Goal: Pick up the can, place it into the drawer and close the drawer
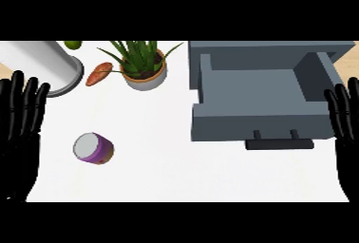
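Left hand (22, 111) rests at 9 o'clock, fingers spread straight up, holding nothing. Purple can (94, 148) stands upright on the white surface (196, 175) around 8. Grey drawer (261, 102) sits pulled open toward 2. Right hand (344, 111) spread at 3.

Counter (182, 175): flat white top, fills nearly the whole view, evenly and brightly lit, same tone from edge to edge.

Beyond the right hand (344, 111), at the far corner: narrow strip of pale tan surface (353, 57) past the counter's edge. Cannot tell whether it is floor or wall.

Just beyond the left hand (21, 109): large white cylinder (49, 64), tilted in view, grey at its lower end. A small green object (73, 45) at its far side, cut off at the top.

Farther toward the right hand from the cylinder: orange sweet potato lying on the counter, then a potted plant (145, 78), pale pot, long green leaves, dark soil.
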Action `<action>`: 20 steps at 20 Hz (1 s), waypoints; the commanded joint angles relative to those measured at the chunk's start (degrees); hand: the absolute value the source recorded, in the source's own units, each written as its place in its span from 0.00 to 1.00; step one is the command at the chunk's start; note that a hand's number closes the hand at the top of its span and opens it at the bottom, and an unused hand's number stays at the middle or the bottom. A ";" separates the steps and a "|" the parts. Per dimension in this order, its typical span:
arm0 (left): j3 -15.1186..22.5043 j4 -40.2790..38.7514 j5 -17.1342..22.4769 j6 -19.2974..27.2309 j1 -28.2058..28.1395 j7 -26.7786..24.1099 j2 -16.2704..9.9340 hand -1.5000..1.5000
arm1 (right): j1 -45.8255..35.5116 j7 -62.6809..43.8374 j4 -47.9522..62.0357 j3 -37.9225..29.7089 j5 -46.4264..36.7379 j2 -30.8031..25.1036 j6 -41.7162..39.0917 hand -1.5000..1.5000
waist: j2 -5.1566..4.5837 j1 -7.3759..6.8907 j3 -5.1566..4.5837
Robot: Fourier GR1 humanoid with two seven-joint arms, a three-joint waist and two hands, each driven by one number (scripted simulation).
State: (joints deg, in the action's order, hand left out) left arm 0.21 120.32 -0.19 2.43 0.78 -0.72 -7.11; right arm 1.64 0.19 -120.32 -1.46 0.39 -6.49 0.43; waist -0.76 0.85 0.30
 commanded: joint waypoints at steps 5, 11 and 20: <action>-4.02 1.69 -18.31 22.97 -4.32 4.46 6.93 0.00 | -0.43 -0.86 -0.83 0.02 0.22 0.24 0.18 0.00 | 0.90 -1.93 -0.13; -2.55 0.25 -17.43 45.07 -13.62 19.11 7.06 0.00 | 4.31 -8.69 2.40 -1.78 0.63 1.49 2.89 0.00 | 0.75 -1.69 -0.18; 14.71 2.15 -46.50 59.95 -10.62 41.64 7.10 0.00 | 4.52 -10.18 2.52 -4.11 2.93 0.16 1.27 0.00 | 0.67 -0.38 -0.15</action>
State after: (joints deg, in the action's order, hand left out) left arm 11.49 122.27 -35.73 57.32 -12.92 30.01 -0.09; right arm 5.34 -9.01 -117.40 -4.40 2.20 -5.25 2.89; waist -0.07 0.07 0.15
